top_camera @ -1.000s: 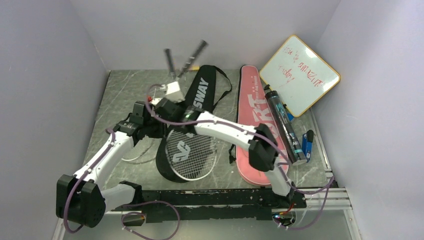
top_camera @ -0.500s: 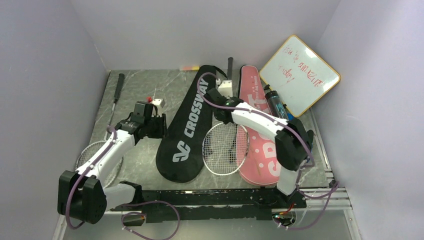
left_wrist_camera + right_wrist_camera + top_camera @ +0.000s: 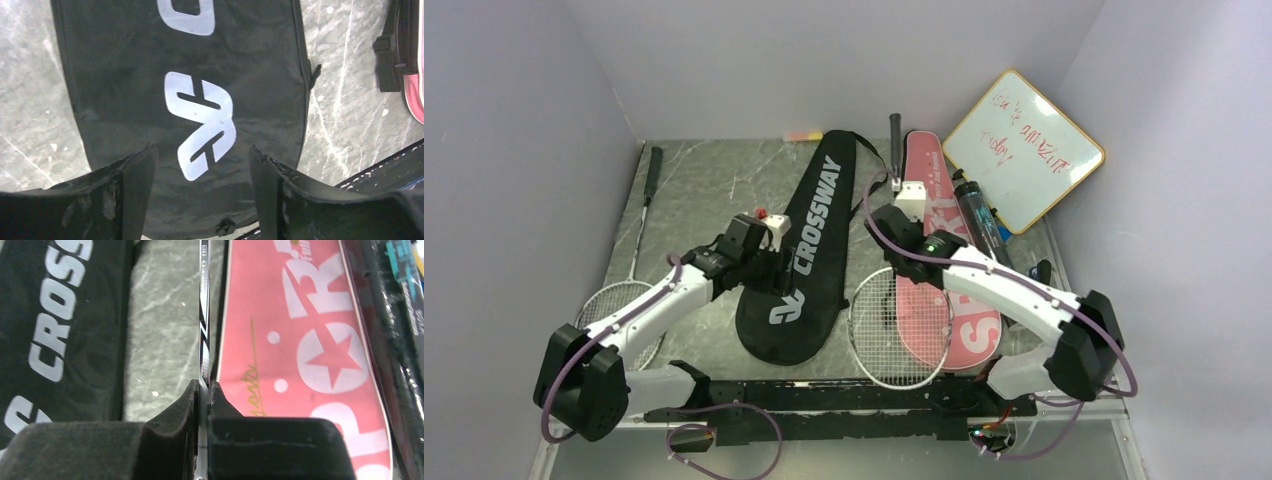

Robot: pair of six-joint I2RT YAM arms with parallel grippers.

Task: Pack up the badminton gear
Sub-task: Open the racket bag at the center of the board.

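Top external | rackets (image 3: 899,325) 2 | covers (image 3: 824,190) 2 | tube (image 3: 981,220) 1

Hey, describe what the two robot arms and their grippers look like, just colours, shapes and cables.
Both the left arm and right arm have white links between bulky black joints, with a thin purple cable looping along each. A small white block sits at each wrist. The left gripper has two broad, scuffed black fingers; the right gripper has dark, felt-like pads.
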